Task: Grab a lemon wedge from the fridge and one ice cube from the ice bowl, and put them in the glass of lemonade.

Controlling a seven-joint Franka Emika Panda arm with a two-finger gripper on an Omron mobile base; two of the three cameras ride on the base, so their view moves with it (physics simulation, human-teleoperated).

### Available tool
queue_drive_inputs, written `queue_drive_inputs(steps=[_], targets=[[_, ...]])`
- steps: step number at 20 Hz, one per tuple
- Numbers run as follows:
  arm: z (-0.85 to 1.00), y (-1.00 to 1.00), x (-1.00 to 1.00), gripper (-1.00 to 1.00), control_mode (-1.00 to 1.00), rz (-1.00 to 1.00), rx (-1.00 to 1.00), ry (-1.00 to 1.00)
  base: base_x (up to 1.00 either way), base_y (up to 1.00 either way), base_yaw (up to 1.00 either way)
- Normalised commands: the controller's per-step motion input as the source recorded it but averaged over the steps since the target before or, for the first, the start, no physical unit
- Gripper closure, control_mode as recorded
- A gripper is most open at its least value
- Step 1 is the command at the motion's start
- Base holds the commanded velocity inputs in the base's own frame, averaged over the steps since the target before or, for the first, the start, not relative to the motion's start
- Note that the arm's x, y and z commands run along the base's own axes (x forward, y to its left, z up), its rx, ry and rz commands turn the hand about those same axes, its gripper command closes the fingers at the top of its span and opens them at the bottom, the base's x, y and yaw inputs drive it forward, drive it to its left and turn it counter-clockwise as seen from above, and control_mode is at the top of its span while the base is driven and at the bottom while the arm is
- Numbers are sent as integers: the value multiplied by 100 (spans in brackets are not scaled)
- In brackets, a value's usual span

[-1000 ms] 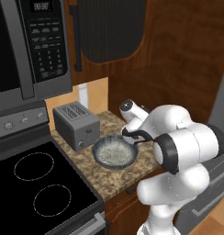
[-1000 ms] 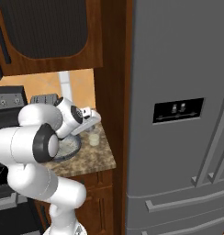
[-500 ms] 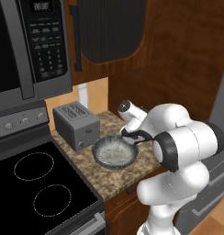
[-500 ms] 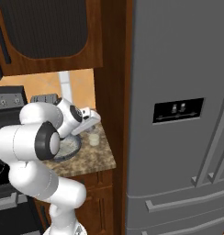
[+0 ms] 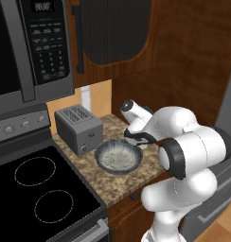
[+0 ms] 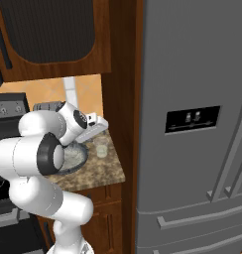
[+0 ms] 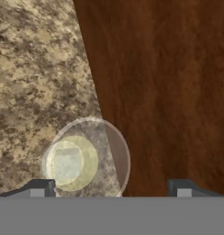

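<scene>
Little is changing across the last second: in both base views the white arm is holding almost the same pose as before, its hand only rising a touch higher above the speckled brown granite tabletop (image 5: 112, 182).

At the left, the silver two-slot toaster (image 5: 79, 128) is standing near the wall. Just to its right, the wide shallow dark grey ice bowl (image 5: 118, 157) is sitting with its whitish contents. Right of the bowl, close to the tabletop's edge and beside the dark wooden side panel (image 7: 169, 92), the small clear glass of lemonade (image 7: 88, 158) is standing directly under the hand.

In the hand view the two dark fingers (image 7: 38, 188) are standing wide apart with nothing between them. A pale squarish block (image 7: 68, 163) is lying inside the glass, in the yellowish liquid. Judging by this, the ice cube is probably already in, and the hand is lingering after the release.

The glass is standing upright, its long axis vertical and its round mouth pointing straight up at the hand camera. The block is showing a flat, nearly square face with no clear long axis.

Furthest right, the tall grey steel fridge (image 6: 192, 124) is showing closed doors, so the lemon wedge part is likely still ahead.
</scene>
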Motion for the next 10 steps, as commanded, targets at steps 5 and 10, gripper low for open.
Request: queue_drive_inputs(steps=[5,10], targets=[[43,0,-9,-100,-100,-5,-2,-1,0,0,0],[37,20,-58,-100,-100,-3,2,-7,0,0,0]])
